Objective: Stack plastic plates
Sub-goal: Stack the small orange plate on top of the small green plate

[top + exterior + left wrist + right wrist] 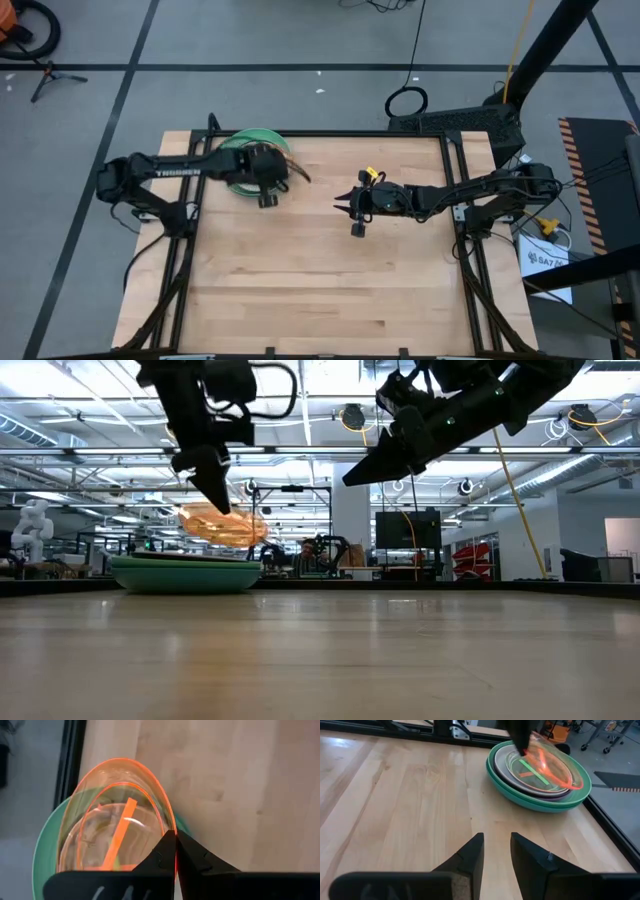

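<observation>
A clear orange plastic plate (115,815) hangs tilted just above a stack of plastic plates (537,780) at the table's far left. The stack's bottom plate is teal (540,804), with purple and green plates nested in it, and it rests flat on the wood. My left gripper (176,834) is shut on the orange plate and stands over the stack (245,142). My right gripper (497,847) hovers open above the middle of the table (355,205), pointing toward the stack with nothing between its fingers. My left gripper pinches the orange plate's rim (172,827) between its two fingers, at the plate's edge. The fingers (215,495) come slanting down from above. The plate (225,525) is lifted and tilted, hanging over the stack (185,573).
Bare wooden table top (320,280) spreads over the middle and near side. A black frame rail (615,827) runs close behind the stack along the table's edge.
</observation>
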